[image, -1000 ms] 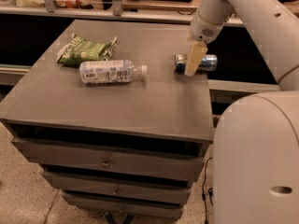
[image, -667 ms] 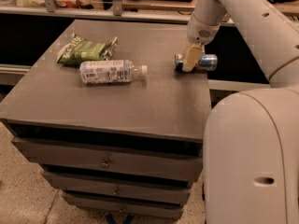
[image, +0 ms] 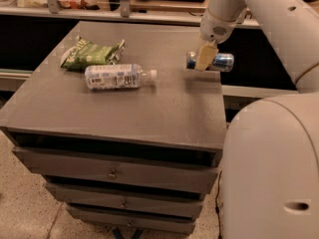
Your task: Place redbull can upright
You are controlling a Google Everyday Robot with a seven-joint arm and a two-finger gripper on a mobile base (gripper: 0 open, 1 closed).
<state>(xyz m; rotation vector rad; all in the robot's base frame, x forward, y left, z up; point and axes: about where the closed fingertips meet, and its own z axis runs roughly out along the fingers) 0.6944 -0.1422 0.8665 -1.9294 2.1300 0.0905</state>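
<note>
Single view, looking down on a dark grey drawer cabinet (image: 149, 111) from its near side. The gripper (image: 204, 64) hangs over the far right corner of the cabinet top, pointing down from a white arm (image: 259, 9) that comes in from the upper right. The redbull can (image: 224, 61) is at that same corner, lying on its side, long axis running left to right, not upright. One cream-coloured finger (image: 206, 57) crosses the near face of the can at about mid-length; the other finger is hidden behind the can. The fingers read as pinching the can between them. The can's blue and silver right end sticks out past the right edge of the top, against the dark gap beyond. A faint shadow sits on the top just below the can's left end; whether the can touches the surface cannot be told. A clear plastic bottle (image: 117, 76) with a white label lies on its side left of centre, cap pointing right, well apart from the can. A green snack bag (image: 89, 55) lies just beyond the bottle on the far left; whether the two touch is unclear. Three drawer fronts (image: 114, 173) show below the top. The robot's large white body (image: 271, 168) fills the near right. Speckled floor (image: 25, 203) at lower left.
</note>
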